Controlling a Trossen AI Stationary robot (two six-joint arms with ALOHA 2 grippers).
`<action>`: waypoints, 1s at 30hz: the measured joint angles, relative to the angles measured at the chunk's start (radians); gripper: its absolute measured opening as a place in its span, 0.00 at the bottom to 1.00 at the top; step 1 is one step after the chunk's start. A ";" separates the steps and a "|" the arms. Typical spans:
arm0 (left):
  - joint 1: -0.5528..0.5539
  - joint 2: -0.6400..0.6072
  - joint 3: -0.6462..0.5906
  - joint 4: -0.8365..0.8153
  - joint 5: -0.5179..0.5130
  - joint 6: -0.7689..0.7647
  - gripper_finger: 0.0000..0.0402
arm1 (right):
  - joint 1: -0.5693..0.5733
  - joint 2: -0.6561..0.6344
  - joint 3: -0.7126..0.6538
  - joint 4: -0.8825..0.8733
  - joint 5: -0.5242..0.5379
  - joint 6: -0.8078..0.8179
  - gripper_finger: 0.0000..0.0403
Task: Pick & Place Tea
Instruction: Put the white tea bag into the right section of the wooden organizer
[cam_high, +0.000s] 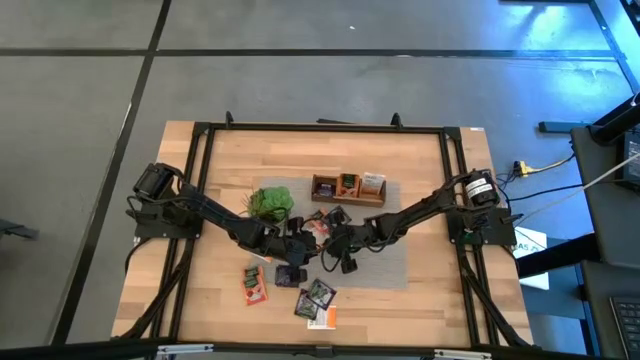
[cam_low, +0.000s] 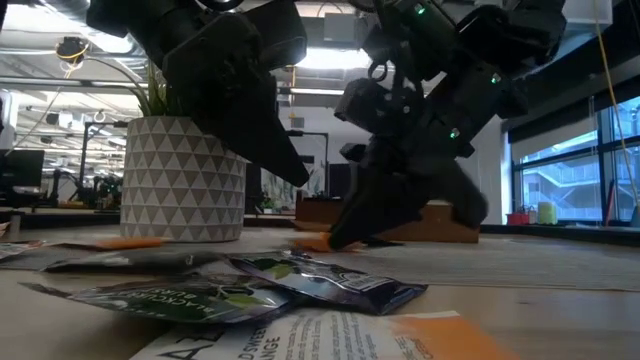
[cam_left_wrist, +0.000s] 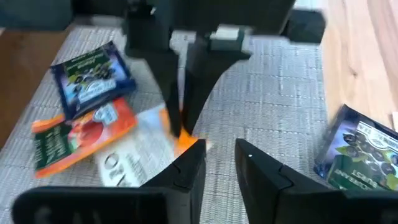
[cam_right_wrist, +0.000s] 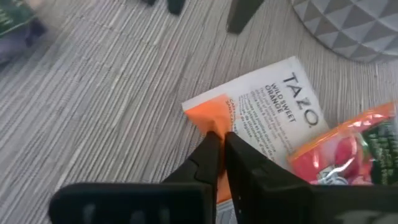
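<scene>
We see the white-and-orange sachet (cam_right_wrist: 261, 118) lying flat on the grey woven mat (cam_right_wrist: 106, 93), its orange corner caught between the fingertips of the right gripper (cam_right_wrist: 219, 144), whose jaws have narrowed until they pinch that corner. Just beside the gripper, touching the same sachet, lies an orange-red sachet (cam_right_wrist: 339, 155), and past it stands the white patterned plant pot (cam_right_wrist: 351, 25). From the left wrist we look at the same pinch head-on: the right gripper's two dark fingers (cam_left_wrist: 186, 81) come down onto the orange corner, with the orange-red sachet and a dark blue-purple sachet (cam_left_wrist: 93, 78) lying to one side of them. The left gripper (cam_left_wrist: 221, 158) hovers close in front of the right one, its jaws partly apart and holding nothing; another dark sachet (cam_left_wrist: 357, 149) lies near it. In the high view, more sachets (cam_high: 290, 285) are scattered on the wooden table (cam_high: 430, 300), and the wooden box (cam_high: 347, 187) sits beyond both grippers.
</scene>
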 joint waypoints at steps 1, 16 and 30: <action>0.000 0.000 0.000 0.000 0.000 -0.001 0.20 | 0.001 -0.012 -0.001 -0.013 -0.001 -0.003 0.07; 0.050 -0.017 0.001 0.064 -0.010 -0.371 0.21 | 0.086 -0.243 0.002 -0.308 0.122 0.012 0.07; 0.051 -0.017 0.000 0.375 0.078 -0.423 0.22 | 0.242 -0.481 0.002 -0.553 0.397 0.159 0.07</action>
